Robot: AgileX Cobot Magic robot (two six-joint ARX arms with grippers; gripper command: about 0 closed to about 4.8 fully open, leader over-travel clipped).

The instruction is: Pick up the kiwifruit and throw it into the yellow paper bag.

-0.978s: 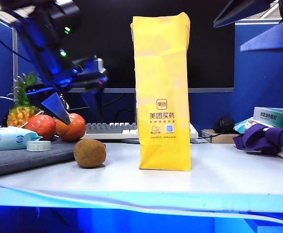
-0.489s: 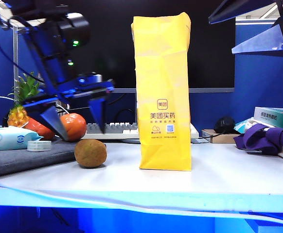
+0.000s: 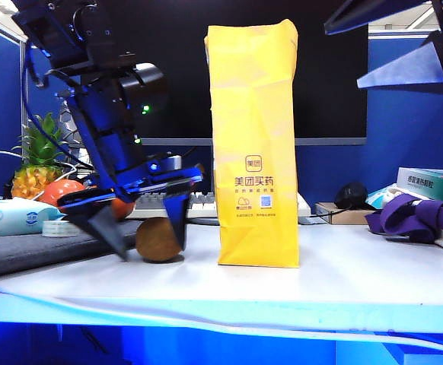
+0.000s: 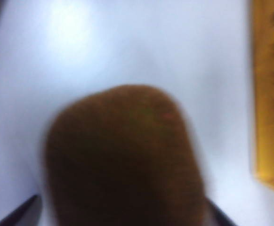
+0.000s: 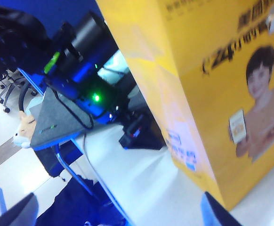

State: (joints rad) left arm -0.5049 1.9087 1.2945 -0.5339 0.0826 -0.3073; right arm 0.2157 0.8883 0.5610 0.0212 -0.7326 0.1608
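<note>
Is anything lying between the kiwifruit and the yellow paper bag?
No. In the exterior view only bare white table separates the kiwifruit from the yellow paper bag; one finger of the open left gripper overlaps the kiwifruit's bag side.

The bag (image 3: 253, 144) carries brown characters reading 美团买药 under a small square logo. Below sit a cloud mark and a QR code; finer print is unreadable.
</note>
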